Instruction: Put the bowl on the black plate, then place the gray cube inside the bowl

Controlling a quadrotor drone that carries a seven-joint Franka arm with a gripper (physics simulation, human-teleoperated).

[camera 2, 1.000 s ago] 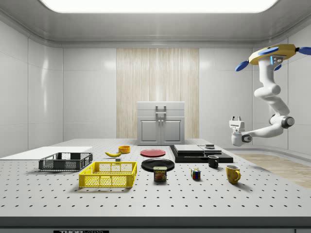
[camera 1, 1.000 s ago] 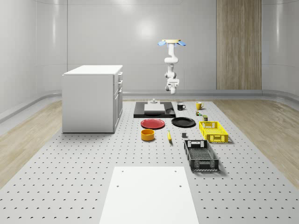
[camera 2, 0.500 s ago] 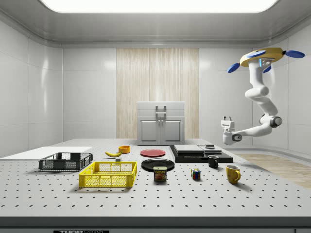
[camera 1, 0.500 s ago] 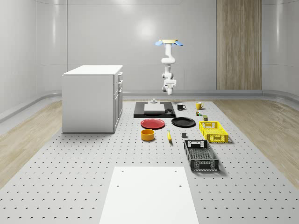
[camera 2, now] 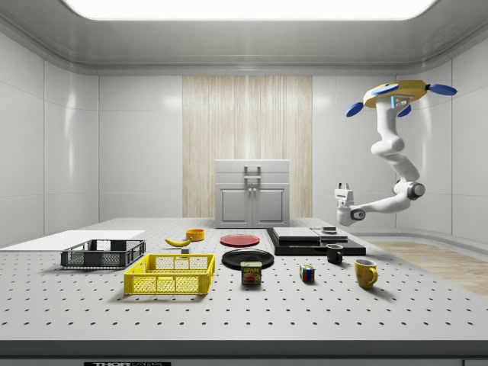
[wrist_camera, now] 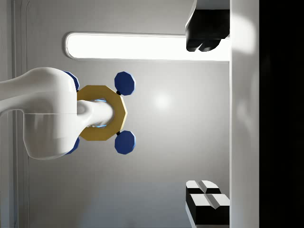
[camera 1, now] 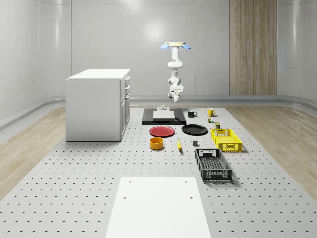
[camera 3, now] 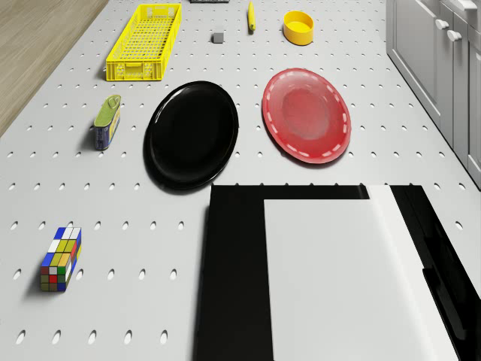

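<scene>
Pale glossy walls (camera 1: pixel 99 34) enclose the room, with a wood-panelled strip (camera 1: pixel 252 47) at 1 o'clock in the whole-scene view. A long ceiling light (camera 2: pixel 248 8) glows overhead. Wood flooring (camera 1: pixel 25 148) borders the perforated grey desk (camera 1: pixel 74 198), where a white cabinet (camera 1: pixel 96 104) stands at 10 o'clock.

place: simulated lab | evidence: perforated table (camera 1: pixel 74 188), bare grey walls, white cabinet (camera 1: pixel 96 104), ceiling light panel (camera 2: pixel 244 8)
</scene>
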